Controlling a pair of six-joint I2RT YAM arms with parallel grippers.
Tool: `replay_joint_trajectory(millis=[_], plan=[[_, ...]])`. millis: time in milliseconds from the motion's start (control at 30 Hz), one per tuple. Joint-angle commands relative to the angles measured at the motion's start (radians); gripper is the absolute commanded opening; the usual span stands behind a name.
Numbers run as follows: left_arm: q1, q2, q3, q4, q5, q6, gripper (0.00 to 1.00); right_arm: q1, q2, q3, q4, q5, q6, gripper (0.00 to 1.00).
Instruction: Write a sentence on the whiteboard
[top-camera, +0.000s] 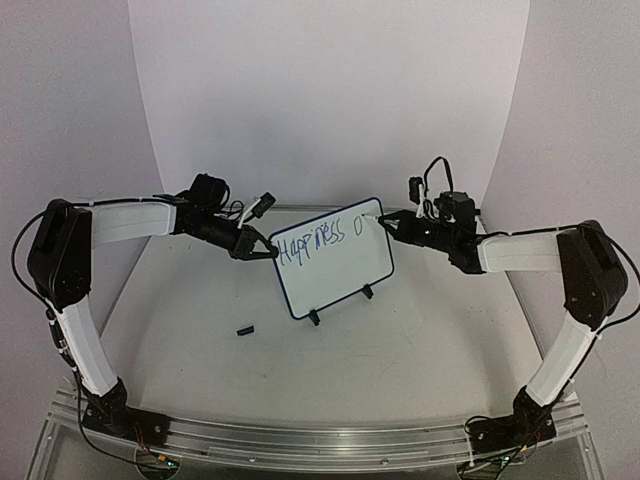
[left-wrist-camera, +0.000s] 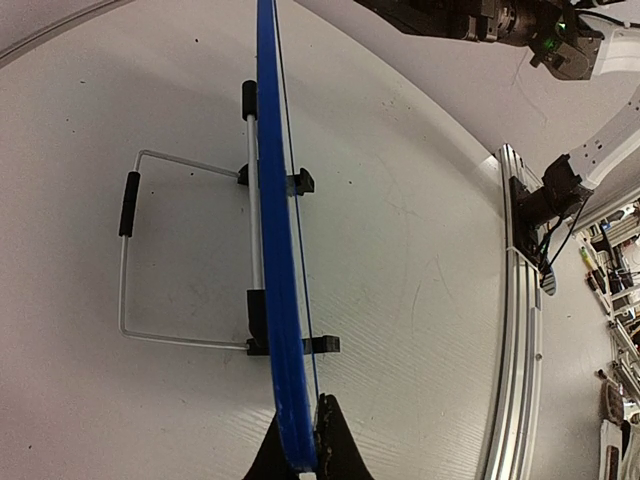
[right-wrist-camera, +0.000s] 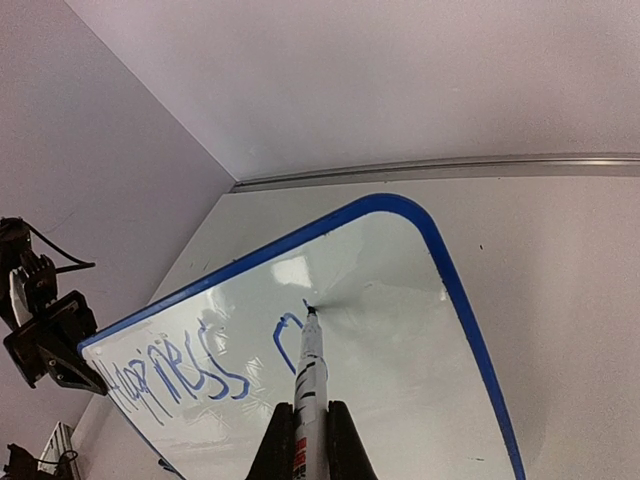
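- The desk is a pale, matt white surface. A silver metal rail runs along its near edge, where both arm bases are bolted.
- A plain white backdrop curves up behind the desk and closes in on both sides.
- The whiteboard stands tilted near the middle of the desk, between the two arms. It rests on two black clip feet and has a bent wire stand behind it.
- The sentence reads "Happiness", followed by an "o" and the first small stroke of the next letter. It slants upward across the upper part of the board.
- The left tool is clenched on the board's left edge, with the blue rim pinched between its fingers.
- The right tool grasps a marker pen. The pen's tip touches the board just right of the "o".
- A small black piece lies on the desk in front of the board, to its left, apart from everything else.
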Motion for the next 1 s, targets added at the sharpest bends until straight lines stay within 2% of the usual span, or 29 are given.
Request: replay_joint_trajectory(millis=[0,300,600,967], plan=[[-0.025,0.016,0.004,-0.071,-0.066,0.054,0.00,-0.004,0.006,-0.032,0.008,0.014,-0.006,0.00],[-0.027,0.015,0.004,-0.071,-0.067,0.053,0.00,-0.004,-0.018,-0.064,0.010,0.017,0.000,0.00],[-0.028,0.016,0.004,-0.073,-0.070,0.055,0.00,-0.004,-0.017,-0.036,0.087,0.002,0.047,0.00],[-0.030,0.016,0.004,-0.075,-0.072,0.057,0.00,-0.004,0.026,0.018,0.100,0.010,0.046,0.00]])
